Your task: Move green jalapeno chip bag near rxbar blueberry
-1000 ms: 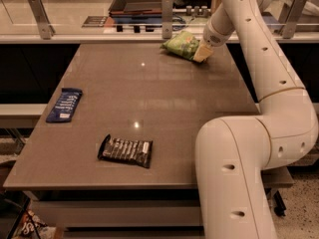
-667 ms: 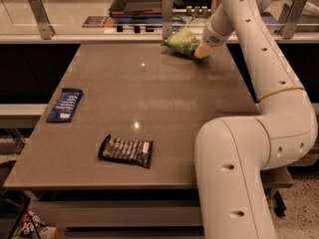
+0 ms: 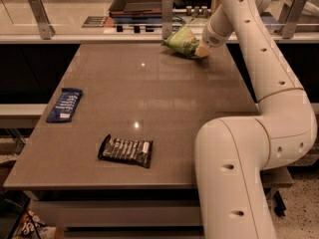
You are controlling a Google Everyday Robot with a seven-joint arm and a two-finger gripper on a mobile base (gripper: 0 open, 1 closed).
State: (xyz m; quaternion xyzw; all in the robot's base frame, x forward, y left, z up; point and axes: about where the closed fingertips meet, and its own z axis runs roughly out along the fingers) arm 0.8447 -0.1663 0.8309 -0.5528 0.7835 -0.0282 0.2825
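My tool (image 3: 202,49) touched the green chip bag (image 3: 181,40) at the counter's (image 3: 174,98) far edge, but I couldn't tell whether it was clamped. The blue bar (image 3: 65,104) lay well apart.

The green jalapeno chip bag (image 3: 182,40) has been raised slightly. The gripper (image 3: 201,50) at its right end stayed at about the same height.

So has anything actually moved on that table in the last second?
Barely. The green jalapeno chip bag, at the table's far edge with the gripper against its right side, seems to have tipped up very slightly. The rxbar blueberry on the left and the black-wrapped bar near the front lie where they were.
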